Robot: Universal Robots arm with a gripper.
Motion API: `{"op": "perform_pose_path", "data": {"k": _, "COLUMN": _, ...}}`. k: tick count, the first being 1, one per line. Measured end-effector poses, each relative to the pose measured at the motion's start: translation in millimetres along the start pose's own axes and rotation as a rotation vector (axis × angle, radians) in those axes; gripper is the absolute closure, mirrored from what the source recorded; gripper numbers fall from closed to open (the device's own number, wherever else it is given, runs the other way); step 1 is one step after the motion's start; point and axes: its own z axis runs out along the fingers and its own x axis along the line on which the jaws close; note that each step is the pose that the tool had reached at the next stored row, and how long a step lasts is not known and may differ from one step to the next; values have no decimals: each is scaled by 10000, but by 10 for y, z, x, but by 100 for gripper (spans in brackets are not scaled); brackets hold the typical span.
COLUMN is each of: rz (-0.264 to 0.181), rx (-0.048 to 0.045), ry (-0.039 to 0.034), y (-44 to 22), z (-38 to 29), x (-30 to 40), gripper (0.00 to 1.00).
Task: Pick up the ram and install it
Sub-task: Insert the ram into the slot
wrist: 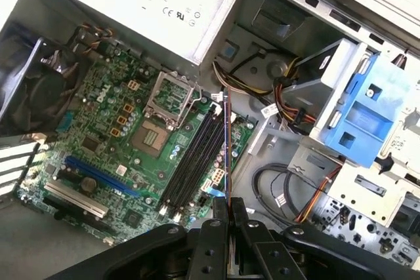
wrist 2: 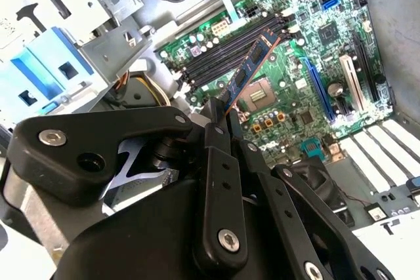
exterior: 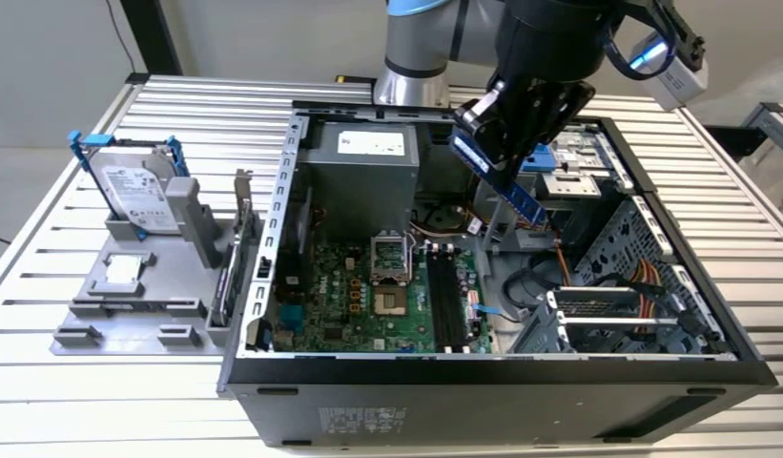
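Note:
My gripper (exterior: 504, 143) hangs over the open computer case (exterior: 257, 286), shut on the ram (exterior: 508, 186). The ram is a long, thin, blue-faced stick that slants down out of the fingers toward the motherboard. In the second wrist view the ram (wrist 2: 252, 63) sticks out from between the black fingers (wrist 2: 216, 132), its free end above the black memory slots (wrist 2: 226, 50). In the first wrist view I see the ram (wrist: 228, 142) edge-on, running alongside the slots (wrist: 193, 162) and well above them. The slots (exterior: 444, 296) lie beside the processor socket (exterior: 387, 253).
A grey fixture (exterior: 124, 315) at the exterior view's left holds a silver hard drive with a blue bracket (exterior: 136, 196) and an upright expansion card (exterior: 245, 243). Inside the case are the power supply (exterior: 360, 181), a blue drive cage (wrist: 361, 109), cable bundles (wrist: 289, 90) and a fan (wrist: 39, 90).

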Motion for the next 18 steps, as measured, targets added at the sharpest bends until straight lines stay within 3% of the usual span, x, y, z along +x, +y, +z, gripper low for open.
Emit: {"op": "perform_pose_path", "data": {"k": 18, "rz": 451, "rx": 26, "ry": -3, "y": 0, "z": 0, "x": 0, "gripper": 100}}
